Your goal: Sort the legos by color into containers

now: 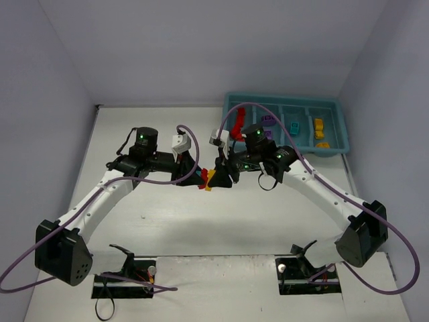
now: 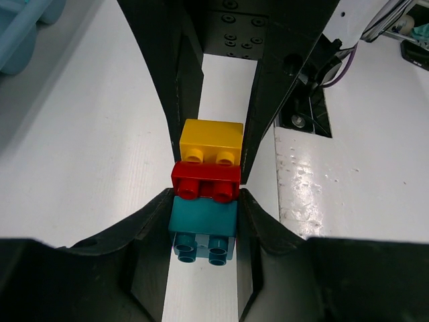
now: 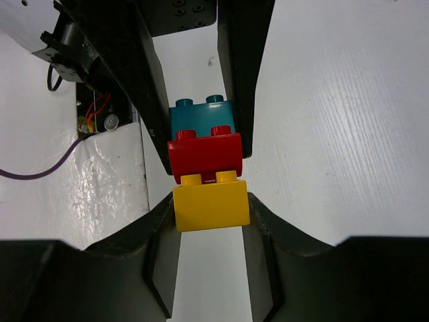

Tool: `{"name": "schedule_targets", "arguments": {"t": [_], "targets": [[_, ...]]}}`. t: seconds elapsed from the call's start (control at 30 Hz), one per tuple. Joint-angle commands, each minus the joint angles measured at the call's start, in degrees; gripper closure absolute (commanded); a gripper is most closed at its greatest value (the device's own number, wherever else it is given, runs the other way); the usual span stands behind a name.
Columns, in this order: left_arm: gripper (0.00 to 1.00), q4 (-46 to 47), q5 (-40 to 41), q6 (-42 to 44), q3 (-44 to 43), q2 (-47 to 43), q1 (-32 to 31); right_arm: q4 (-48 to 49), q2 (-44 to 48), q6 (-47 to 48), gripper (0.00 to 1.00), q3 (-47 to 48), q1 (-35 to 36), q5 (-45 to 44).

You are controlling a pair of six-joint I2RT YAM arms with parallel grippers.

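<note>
Together, left hand (image 2: 203,231) pinches teal brick (image 2: 203,216), right hand (image 3: 211,211) pinches yellow brick (image 3: 211,204); overhead both are mostly hidden.

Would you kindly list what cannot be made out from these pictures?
- Top view: the brick stack is mostly hidden between the left gripper and right gripper.
- Top view: the tray has its leftmost compartment partly covered by the right arm.
- Top view: bricks in the tray are too small for shape.

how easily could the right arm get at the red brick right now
Probably not directly: the right gripper is shut on the yellow brick, the left gripper on the teal brick, and the red brick is sandwiched between those two.
</note>
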State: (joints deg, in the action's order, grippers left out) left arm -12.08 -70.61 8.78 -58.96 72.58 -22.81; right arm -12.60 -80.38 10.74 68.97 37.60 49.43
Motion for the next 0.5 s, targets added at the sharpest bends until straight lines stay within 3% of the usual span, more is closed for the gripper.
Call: {"name": "schedule_targets", "arguments": {"t": [0.0,0.03,0.47], "targets": [[0.87,0.2,-3.5,3.1,-3.9,-0.2,-0.2,1.6,0.7,1.7,0.95,3.0,0.3,2.6],[0.87,0.0,-3.5,3.3,-4.0,0.1,-0.2,1.5,1.0,2.0,1.00,2.7,0.2,2.7],[0.87,-1.9,-4.3,6.7,-4.8,2.5,2.0,-0.3,8.6,0.9,1.00,-5.4,-9.1,-1.2]]}}
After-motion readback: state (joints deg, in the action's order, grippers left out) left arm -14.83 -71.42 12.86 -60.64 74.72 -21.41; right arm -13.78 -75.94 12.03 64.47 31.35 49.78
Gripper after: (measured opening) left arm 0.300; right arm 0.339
